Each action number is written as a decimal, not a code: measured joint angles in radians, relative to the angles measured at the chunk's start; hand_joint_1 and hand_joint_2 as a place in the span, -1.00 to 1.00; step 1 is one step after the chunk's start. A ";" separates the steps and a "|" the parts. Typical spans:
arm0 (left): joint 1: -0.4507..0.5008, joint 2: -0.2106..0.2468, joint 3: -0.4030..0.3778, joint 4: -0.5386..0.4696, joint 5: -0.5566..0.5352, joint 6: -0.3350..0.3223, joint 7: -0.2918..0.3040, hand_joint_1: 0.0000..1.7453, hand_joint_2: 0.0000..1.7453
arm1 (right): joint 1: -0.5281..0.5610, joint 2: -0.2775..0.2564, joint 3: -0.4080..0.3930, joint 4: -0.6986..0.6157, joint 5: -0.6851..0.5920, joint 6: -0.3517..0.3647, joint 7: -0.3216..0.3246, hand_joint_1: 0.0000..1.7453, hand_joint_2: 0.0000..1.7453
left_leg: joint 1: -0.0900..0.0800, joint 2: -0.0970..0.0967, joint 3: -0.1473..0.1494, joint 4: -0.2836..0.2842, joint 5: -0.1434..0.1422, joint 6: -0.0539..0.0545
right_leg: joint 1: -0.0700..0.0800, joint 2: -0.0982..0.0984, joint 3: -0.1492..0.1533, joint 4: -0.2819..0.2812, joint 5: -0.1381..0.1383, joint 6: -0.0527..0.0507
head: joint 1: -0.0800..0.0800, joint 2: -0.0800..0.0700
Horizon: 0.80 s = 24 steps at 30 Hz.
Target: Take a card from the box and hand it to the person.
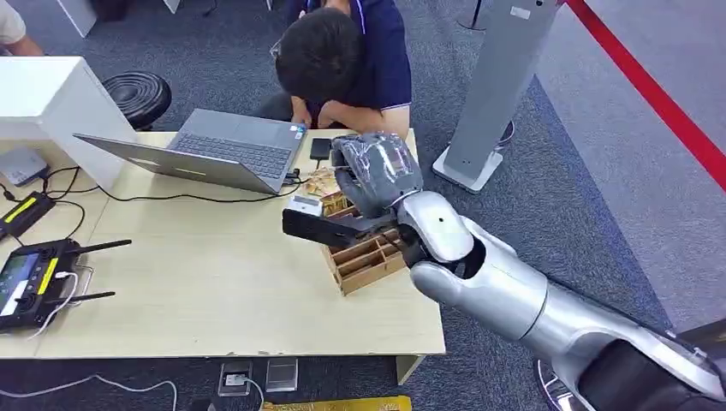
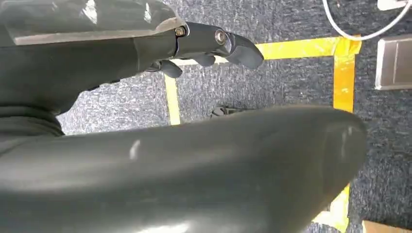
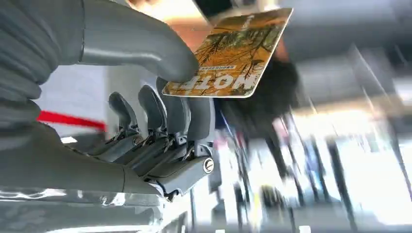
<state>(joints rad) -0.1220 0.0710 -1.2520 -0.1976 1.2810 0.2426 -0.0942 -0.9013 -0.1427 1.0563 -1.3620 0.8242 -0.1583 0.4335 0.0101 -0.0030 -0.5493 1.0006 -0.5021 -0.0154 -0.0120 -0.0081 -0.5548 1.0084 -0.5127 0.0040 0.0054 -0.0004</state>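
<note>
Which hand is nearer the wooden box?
Right. The right hand holds a card just above the box; the left hand hangs over the floor.

Your right hand (image 3: 160, 111), matt grey plastic, pinches a glossy printed card (image 3: 232, 53) between thumb and fingers; below the fingers, a raw plywood box (image 1: 364, 253) on a smooth pale-wood table (image 1: 214, 291).

box (image 1: 364, 257) partly hidden under right hand (image 1: 377, 175) | card (image 3: 233, 51) edge partly hidden by thumb | background blurred, perhaps the person (image 1: 342, 60)
</note>
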 joint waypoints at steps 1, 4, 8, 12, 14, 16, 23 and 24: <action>-0.004 -0.001 0.000 0.000 -0.005 -0.001 0.002 -1.00 -1.00 | 0.002 0.006 -0.002 0.016 0.021 -0.051 -0.020 0.60 1.00 | 0.000 0.000 0.000 0.000 0.000 0.000 | 0.000 0.000 0.000 0.000 0.000 0.000 | -0.001 0.000; -0.016 -0.008 -0.005 0.000 -0.016 -0.001 0.012 -1.00 -1.00 | 0.008 0.038 -0.017 0.103 0.059 -0.205 -0.084 0.60 1.00 | 0.000 0.000 0.000 0.000 0.000 0.000 | 0.000 0.000 0.000 0.000 0.000 0.000 | 0.000 0.000; -0.029 -0.014 -0.008 0.000 -0.025 -0.002 0.017 -1.00 -1.00 | 0.010 0.078 -0.038 0.233 0.081 -0.342 -0.123 0.60 1.00 | 0.000 -0.001 0.000 0.000 0.000 0.000 | 0.000 0.000 0.000 0.000 0.000 0.000 | 0.000 0.000; -0.036 -0.018 -0.014 0.000 -0.025 -0.002 0.018 -1.00 -1.00 | 0.007 0.114 -0.057 0.341 0.067 -0.373 -0.148 0.60 1.00 | 0.000 -0.001 0.000 0.000 0.000 0.000 | 0.000 0.000 0.000 0.000 0.000 0.000 | 0.000 0.000; -0.037 -0.019 -0.015 0.000 -0.025 -0.002 0.019 -1.00 -1.00 | 0.003 0.130 -0.065 0.382 0.066 -0.378 -0.151 0.60 1.00 | 0.000 0.000 0.000 0.000 0.000 0.000 | 0.000 0.000 0.000 0.000 0.000 0.000 | -0.002 0.000; -0.037 -0.019 -0.015 0.000 -0.025 -0.002 0.019 -1.00 -1.00 | -0.001 0.139 -0.070 0.411 0.066 -0.378 -0.150 0.60 1.00 | 0.000 -0.001 -0.001 0.000 0.000 0.000 | 0.000 0.000 -0.001 0.000 0.000 0.000 | 0.000 0.000; -0.036 -0.019 -0.015 0.000 -0.024 -0.002 0.019 -1.00 -1.00 | -0.006 0.164 -0.078 0.481 0.069 -0.383 -0.138 0.60 1.00 | 0.000 -0.001 -0.001 0.000 0.000 0.000 | 0.000 0.000 -0.001 0.000 0.000 0.000 | 0.000 0.000; -0.036 -0.019 -0.016 0.000 -0.024 -0.002 0.019 -1.00 -1.00 | -0.006 0.165 -0.078 0.487 0.069 -0.385 -0.138 0.60 1.00 | 0.000 -0.001 -0.001 0.000 0.000 0.000 | 0.000 0.000 -0.001 0.000 0.000 0.000 | 0.000 0.000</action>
<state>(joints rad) -0.1583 0.0515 -1.2676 -0.1976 1.2566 0.2411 -0.0752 -0.9076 0.0221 0.9781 -0.8751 0.8934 -0.5436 0.2953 0.0101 -0.0035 -0.5502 1.0006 -0.5021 -0.0154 -0.0120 -0.0085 -0.5553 1.0085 -0.5127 0.0040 0.0053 -0.0004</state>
